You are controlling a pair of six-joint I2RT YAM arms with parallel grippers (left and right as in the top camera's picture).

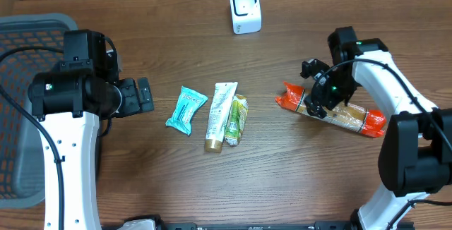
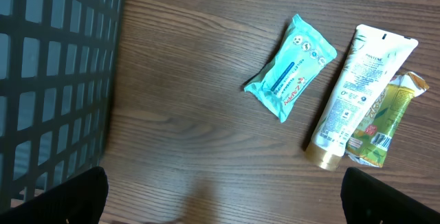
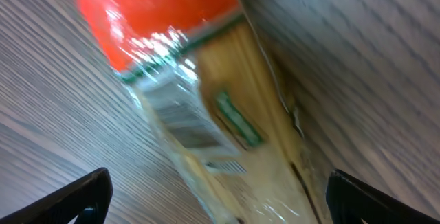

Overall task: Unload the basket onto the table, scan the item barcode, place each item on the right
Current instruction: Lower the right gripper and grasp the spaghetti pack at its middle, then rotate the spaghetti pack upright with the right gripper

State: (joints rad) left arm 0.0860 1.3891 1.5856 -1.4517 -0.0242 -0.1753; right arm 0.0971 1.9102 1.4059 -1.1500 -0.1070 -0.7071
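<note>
Orange-ended cracker packet point(image 1: 353, 117) lies flat on the wooden table point(image 1: 282, 180), directly beneath my right gripper point(image 3: 218, 200), between its fingers. Its jaws stand spread wide, gripping nothing. My left gripper point(image 2: 223, 196) is likewise spread and empty, well apart from the packet.

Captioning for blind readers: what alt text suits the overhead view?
On a wooden table, the open right gripper sits over an orange-ended snack package, while the open left gripper faces a teal packet, a white tube and a green sachet in a row. A white scanner stands at the far edge; a grey basket sits by the left arm.
</note>
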